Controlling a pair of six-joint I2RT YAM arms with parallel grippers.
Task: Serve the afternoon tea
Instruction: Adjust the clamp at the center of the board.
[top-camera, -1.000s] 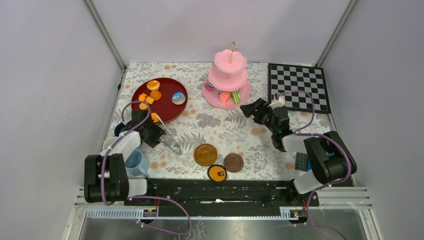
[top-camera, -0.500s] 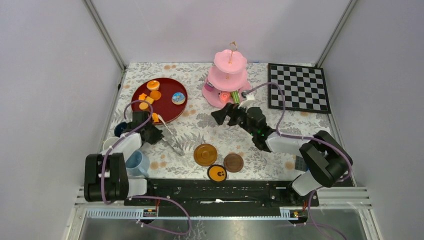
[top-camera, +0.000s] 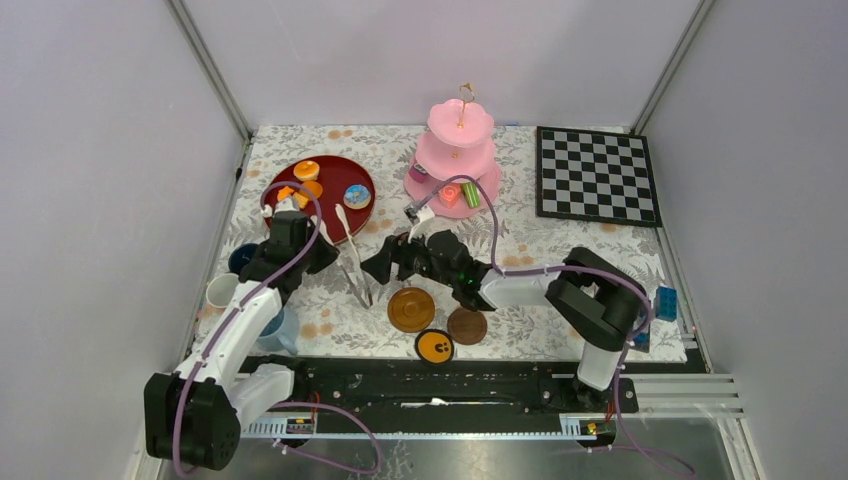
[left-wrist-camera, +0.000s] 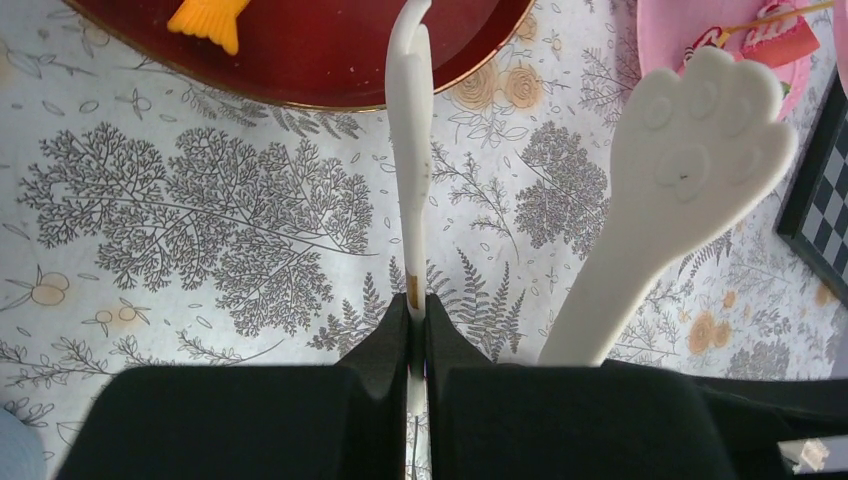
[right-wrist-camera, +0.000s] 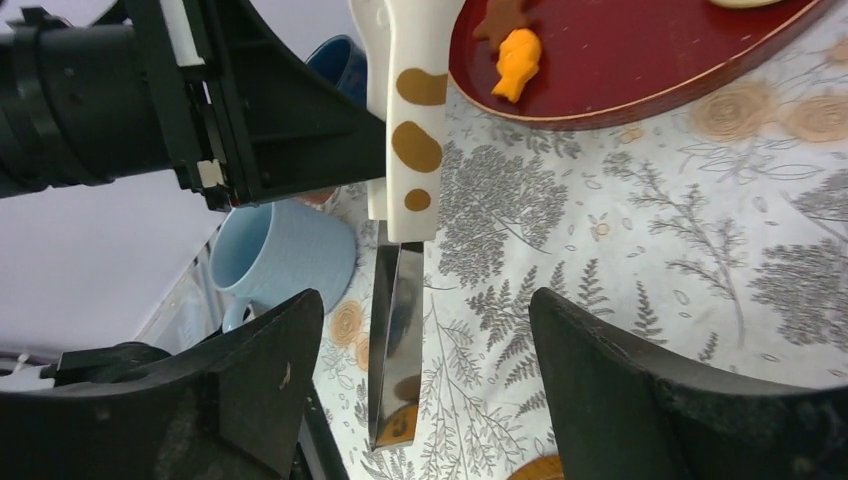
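White paw-tipped tongs (top-camera: 350, 250) with a metal hinge end hang over the cloth by the red tray (top-camera: 330, 215). My left gripper (left-wrist-camera: 418, 320) is shut on one arm of the tongs (left-wrist-camera: 410, 160); the other arm's paw tip (left-wrist-camera: 700, 130) splays right. My right gripper (right-wrist-camera: 425, 335) is open, its jaws either side of the tongs' metal end (right-wrist-camera: 395, 340) without touching it. On the tray lie an orange fish pastry (right-wrist-camera: 517, 62) and a brown biscuit (right-wrist-camera: 500, 20). The pink cake stand (top-camera: 455, 160) holds pastries at the back.
Two brown saucers (top-camera: 411, 309) and an orange coaster sit near the front centre. Dark-blue cup (top-camera: 240, 258), white cup (top-camera: 220, 292) and light-blue cup (top-camera: 275, 325) stand at the left edge. The chessboard (top-camera: 597, 175) lies far right, blue blocks (top-camera: 665, 303) at the right edge.
My left gripper shut on the tongs and lifted them toward the tray. My right arm swung left across the table to the tongs' metal end, its jaws narrowing slightly.
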